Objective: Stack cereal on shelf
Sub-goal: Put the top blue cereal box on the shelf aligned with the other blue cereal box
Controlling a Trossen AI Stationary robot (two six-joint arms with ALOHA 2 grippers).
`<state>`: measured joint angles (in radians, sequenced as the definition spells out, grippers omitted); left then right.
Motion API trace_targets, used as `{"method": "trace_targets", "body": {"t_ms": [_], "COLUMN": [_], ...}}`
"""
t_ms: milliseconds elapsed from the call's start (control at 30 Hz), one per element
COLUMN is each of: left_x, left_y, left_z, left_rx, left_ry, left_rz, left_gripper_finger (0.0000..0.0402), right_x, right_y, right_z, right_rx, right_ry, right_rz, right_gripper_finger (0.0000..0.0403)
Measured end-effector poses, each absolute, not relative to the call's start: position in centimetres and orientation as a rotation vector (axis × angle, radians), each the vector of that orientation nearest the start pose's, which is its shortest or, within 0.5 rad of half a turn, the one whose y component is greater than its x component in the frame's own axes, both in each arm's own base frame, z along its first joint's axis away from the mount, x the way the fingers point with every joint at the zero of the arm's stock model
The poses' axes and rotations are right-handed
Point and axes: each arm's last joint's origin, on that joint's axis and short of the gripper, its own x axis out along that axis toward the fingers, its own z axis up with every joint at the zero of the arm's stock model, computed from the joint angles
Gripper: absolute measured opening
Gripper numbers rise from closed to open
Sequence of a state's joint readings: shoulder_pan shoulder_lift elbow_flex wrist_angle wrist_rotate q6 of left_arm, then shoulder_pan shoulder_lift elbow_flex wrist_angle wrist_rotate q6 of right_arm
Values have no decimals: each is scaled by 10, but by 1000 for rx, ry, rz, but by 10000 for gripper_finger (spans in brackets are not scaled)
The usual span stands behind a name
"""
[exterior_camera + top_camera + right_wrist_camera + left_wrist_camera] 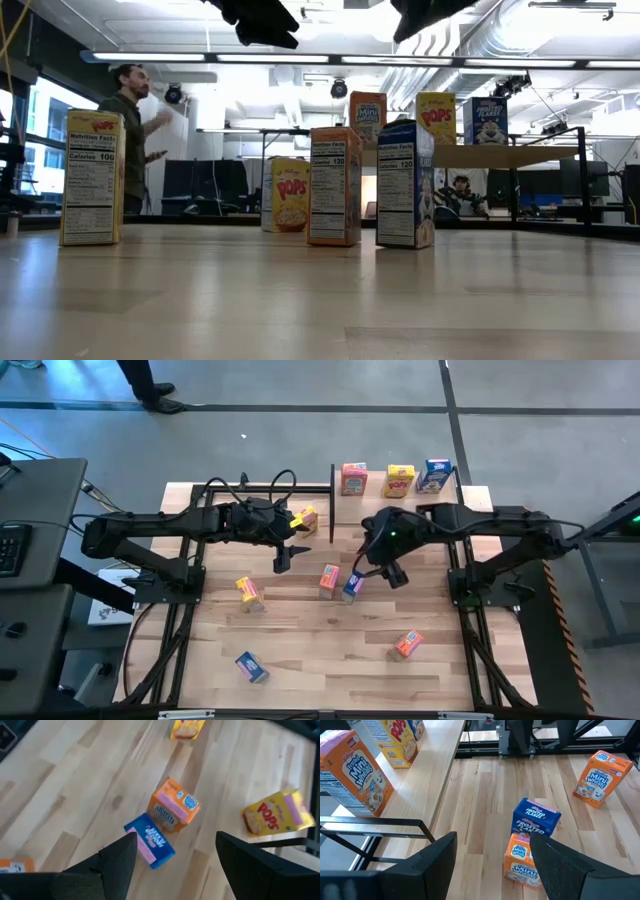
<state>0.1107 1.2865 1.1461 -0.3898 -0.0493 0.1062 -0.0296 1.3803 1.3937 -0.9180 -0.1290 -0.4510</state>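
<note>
Three cereal boxes stand on the shelf (pixel 376 488) at the table's far edge: orange (pixel 353 478), yellow (pixel 399 481) and blue (pixel 435 475). Several more are spread over the tabletop. An orange box (pixel 329 578) and a blue box (pixel 352 584) stand together at mid-table. My right gripper (pixel 393 573) hangs open above and just right of them, tilted down; the pair shows in its wrist view, orange (pixel 175 810) and blue (pixel 150 840). My left gripper (pixel 285 556) hovers open left of the pair, with nothing between its fingers (pixel 435 865).
A yellow box (pixel 303 518) stands by the left arm near the shelf's black post (pixel 332 500). Another yellow box (pixel 249 591), a blue one (pixel 251 666) and an orange one (pixel 408 644) sit nearer the front. A person (pixel 128 130) stands beyond the table.
</note>
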Motion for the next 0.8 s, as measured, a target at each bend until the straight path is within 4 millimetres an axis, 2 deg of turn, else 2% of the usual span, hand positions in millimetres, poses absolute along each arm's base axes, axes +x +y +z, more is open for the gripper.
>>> {"method": "trace_targets", "body": {"t_ms": [333, 500, 800], "left_x": [278, 278, 278], "left_y": [32, 32, 32], "left_z": [333, 333, 333], "left_rx": [87, 87, 88], "left_ry": [539, 539, 540], "left_rz": [128, 128, 128], "left_gripper_finger": [241, 241, 241], "right_x": [292, 301, 315], "right_y": [-4, -2, 11], "right_z": [329, 317, 292], "right_rx": [-430, -405, -475], "right_ry": [930, 958, 1049], "right_rz": [364, 425, 516], "right_gripper_finger": [264, 264, 264]}}
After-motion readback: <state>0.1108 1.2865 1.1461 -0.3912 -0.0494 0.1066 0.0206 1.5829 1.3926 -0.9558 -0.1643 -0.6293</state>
